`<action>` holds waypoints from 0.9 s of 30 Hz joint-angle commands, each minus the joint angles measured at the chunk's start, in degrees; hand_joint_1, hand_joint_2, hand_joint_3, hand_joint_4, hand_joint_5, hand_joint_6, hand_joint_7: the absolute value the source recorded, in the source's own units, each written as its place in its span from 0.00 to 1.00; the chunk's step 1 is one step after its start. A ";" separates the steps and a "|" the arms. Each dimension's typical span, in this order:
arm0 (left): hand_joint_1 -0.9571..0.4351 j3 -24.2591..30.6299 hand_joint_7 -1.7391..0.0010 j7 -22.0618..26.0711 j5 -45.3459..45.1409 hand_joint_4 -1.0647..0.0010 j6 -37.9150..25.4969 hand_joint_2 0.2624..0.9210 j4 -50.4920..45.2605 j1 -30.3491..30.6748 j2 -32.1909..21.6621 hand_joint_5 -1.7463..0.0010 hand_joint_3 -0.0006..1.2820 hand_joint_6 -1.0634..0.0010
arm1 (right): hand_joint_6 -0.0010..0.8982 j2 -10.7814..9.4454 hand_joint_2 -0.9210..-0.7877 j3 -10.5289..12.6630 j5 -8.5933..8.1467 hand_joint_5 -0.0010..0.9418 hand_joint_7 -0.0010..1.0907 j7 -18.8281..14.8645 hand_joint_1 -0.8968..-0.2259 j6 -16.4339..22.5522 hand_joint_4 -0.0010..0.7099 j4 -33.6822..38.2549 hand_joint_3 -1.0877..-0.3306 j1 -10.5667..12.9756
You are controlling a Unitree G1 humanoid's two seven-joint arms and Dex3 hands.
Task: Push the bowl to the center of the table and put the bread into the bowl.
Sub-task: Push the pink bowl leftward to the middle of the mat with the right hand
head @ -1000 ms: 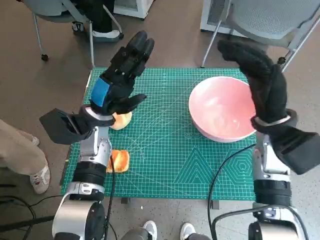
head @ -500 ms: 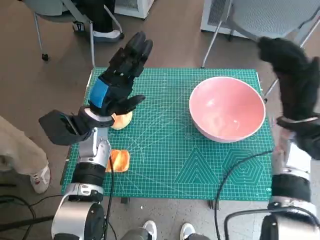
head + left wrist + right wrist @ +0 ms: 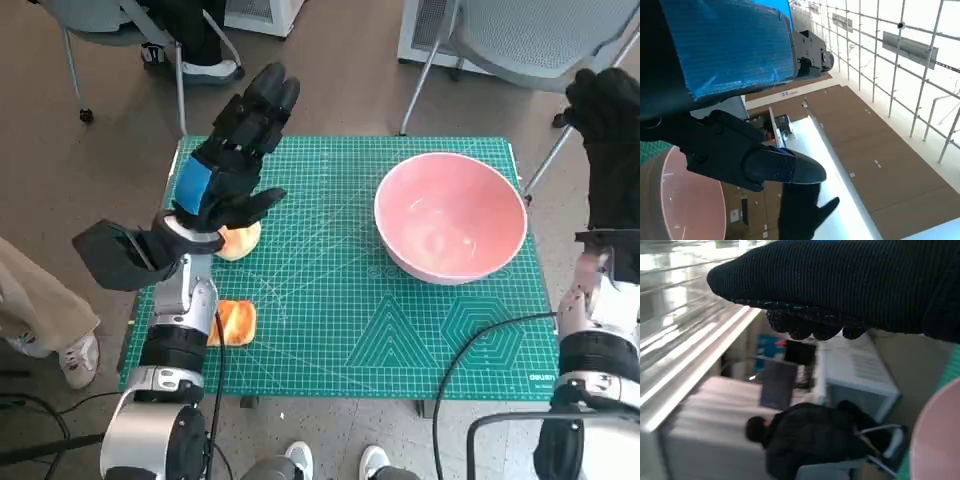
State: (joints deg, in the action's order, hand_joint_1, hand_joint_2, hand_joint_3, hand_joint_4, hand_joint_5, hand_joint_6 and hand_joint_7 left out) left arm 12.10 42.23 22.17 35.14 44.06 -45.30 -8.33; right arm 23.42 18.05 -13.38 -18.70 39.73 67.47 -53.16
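Observation:
A pink bowl [image 3: 451, 216] stands empty on the right part of the green cutting mat [image 3: 330, 300]; its rim also shows in the left wrist view [image 3: 685, 200] and the right wrist view [image 3: 940, 440]. Two pieces of bread lie at the mat's left: a round bun [image 3: 238, 240] under my left hand and a toasted slice [image 3: 233, 322] nearer the front edge. My left hand [image 3: 228, 165] hovers raised above the bun, fingers spread, holding nothing. My right hand [image 3: 610, 130] is lifted off to the right of the bowl, beyond the mat's edge, fingers extended and empty.
A grey chair [image 3: 540, 40] stands behind the table on the right, another chair [image 3: 130, 20] with a person's shoes at the back left. A person's leg and shoe [image 3: 50, 340] are at the left. A black cable [image 3: 470, 350] crosses the mat's front right corner.
My right hand has swung from over the bowl's right rim outward to the right, off the mat. The left hand stays raised above the bun. The bowl has not moved.

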 commanded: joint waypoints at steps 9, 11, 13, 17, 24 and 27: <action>0.21 0.25 1.00 -0.72 -0.24 0.99 -0.75 1.00 -2.65 1.62 -1.23 1.00 0.15 0.84 | 0.12 0.93 0.00 -0.39 4.24 0.00 0.25 5.23 0.39 -8.80 0.19 7.07 0.26 1.23; 0.21 0.32 1.00 -0.72 -0.20 0.99 -0.79 1.00 -2.71 1.70 -1.38 1.00 0.15 0.84 | 0.14 0.83 0.00 -0.27 4.57 0.00 0.22 5.65 0.40 -10.02 0.19 7.50 0.26 1.31; 0.21 0.38 1.00 -0.68 -0.14 0.99 -0.83 1.00 -2.72 1.75 -1.51 1.00 0.15 0.84 | 0.16 0.73 0.00 -0.08 4.81 0.00 0.20 5.90 0.41 -10.99 0.19 7.76 0.25 1.43; 0.21 0.53 1.00 -0.52 0.03 0.99 -0.92 1.00 -2.79 1.87 -1.79 1.00 0.15 0.84 | 0.16 0.48 0.00 0.65 4.68 0.00 0.19 5.96 0.41 -13.14 0.18 8.20 0.25 1.61; 0.22 0.45 1.00 -0.89 -0.12 1.00 -1.08 1.00 -3.67 2.21 -2.07 1.00 0.15 0.84 | 0.17 -0.11 0.00 2.07 4.14 0.00 0.16 6.02 0.39 -16.66 0.18 8.66 0.31 1.98; 0.22 0.48 1.00 -0.90 -0.15 1.00 -1.08 1.00 -3.57 2.23 -2.23 1.00 0.15 0.84 | 0.18 -0.48 0.00 2.67 4.01 0.00 0.15 6.01 0.38 -17.78 0.18 8.74 0.34 2.31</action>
State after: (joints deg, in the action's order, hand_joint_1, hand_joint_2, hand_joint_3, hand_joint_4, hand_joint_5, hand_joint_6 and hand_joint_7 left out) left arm 12.30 41.60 22.22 34.31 41.37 -43.67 -10.01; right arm 24.04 19.98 -8.92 -13.22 24.09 75.10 -52.81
